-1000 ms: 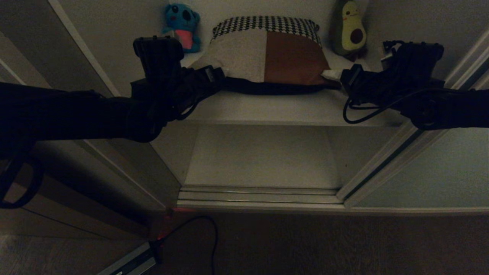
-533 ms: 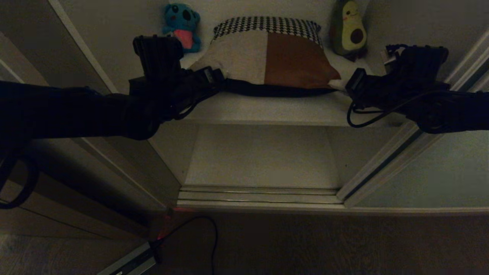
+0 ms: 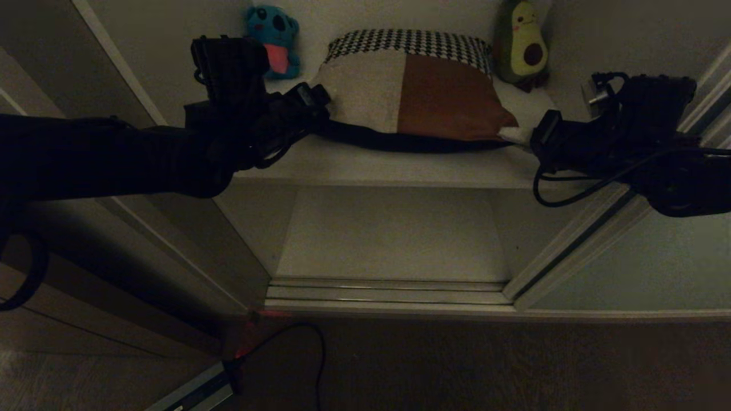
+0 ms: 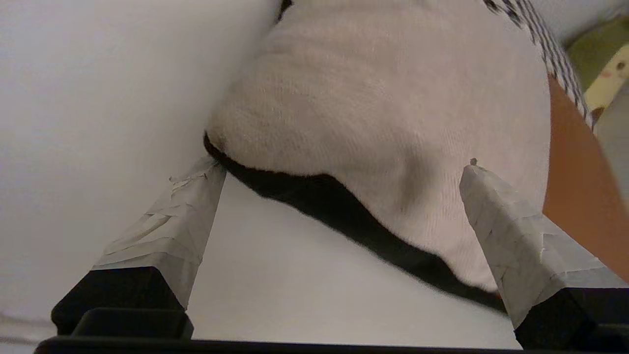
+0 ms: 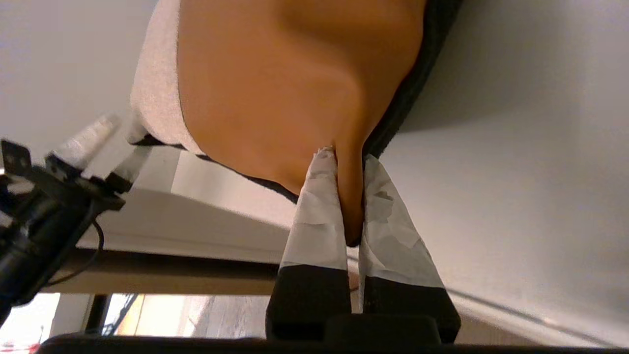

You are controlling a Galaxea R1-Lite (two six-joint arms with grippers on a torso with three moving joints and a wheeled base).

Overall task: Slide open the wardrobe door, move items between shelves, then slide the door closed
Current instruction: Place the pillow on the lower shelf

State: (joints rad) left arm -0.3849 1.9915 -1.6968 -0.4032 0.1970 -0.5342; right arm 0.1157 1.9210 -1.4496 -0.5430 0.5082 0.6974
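The cream cushion with a brown band (image 3: 417, 91) lies on the upper shelf (image 3: 400, 165). The right pincer (image 5: 350, 196) pinches its brown corner at the shelf's right edge. The left pincer (image 4: 339, 216) stands wide at the cushion's left corner, gripping nothing.

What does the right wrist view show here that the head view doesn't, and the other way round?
Right wrist only: the right claw shut, pinching the cream-and-brown cushion by its brown corner.
Head only: the cushion's houndstooth band, the blue plush, the avocado plush, the bare lower shelf and the sliding door off to the right.
Both: the cushion on the upper shelf, and the left claw at its other end.
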